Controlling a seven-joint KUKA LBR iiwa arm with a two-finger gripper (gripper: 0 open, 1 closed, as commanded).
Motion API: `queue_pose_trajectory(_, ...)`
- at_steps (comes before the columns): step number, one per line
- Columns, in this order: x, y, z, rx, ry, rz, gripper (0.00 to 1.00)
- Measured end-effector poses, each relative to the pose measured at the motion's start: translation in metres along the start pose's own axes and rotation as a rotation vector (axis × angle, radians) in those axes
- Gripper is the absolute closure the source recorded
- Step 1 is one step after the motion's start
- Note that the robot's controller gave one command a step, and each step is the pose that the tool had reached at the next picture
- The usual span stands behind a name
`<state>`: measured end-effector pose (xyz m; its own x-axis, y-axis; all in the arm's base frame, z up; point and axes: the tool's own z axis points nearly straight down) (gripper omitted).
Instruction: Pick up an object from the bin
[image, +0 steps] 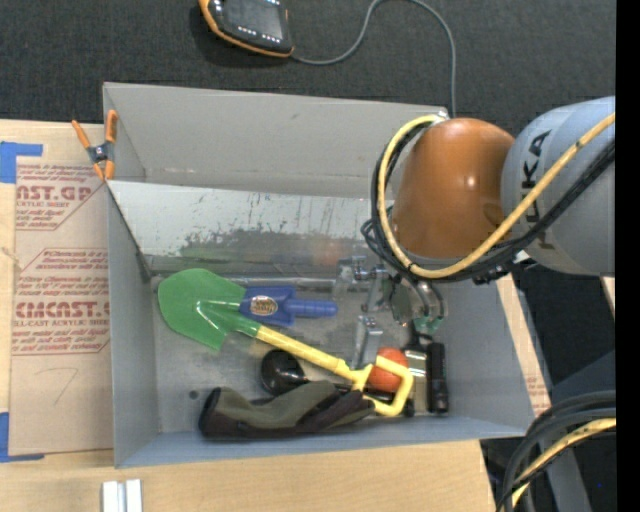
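Note:
My gripper hangs under the orange cover at the bin's right middle, low over the floor. Its fingers stand open with nothing between them. Just left of it lies a blue handled tool, its tip pointing toward the gripper. Below the gripper an orange ball rests against the yellow handle of a green toy shovel, which runs diagonally from the left middle to the lower right. A black stick-shaped thing lies at the right wall beside the ball.
A dark olive glove-like cloth lies along the bin's front wall, with a black round thing just above it. The arm comes in over the bin's right rim.

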<state>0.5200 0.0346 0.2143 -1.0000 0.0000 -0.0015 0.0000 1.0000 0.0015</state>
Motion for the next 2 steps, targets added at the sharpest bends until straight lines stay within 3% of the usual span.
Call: queue_pose_trajectory(2,-0.0076,0.0025,0.0092,0.000,-0.003,-0.002,0.00)
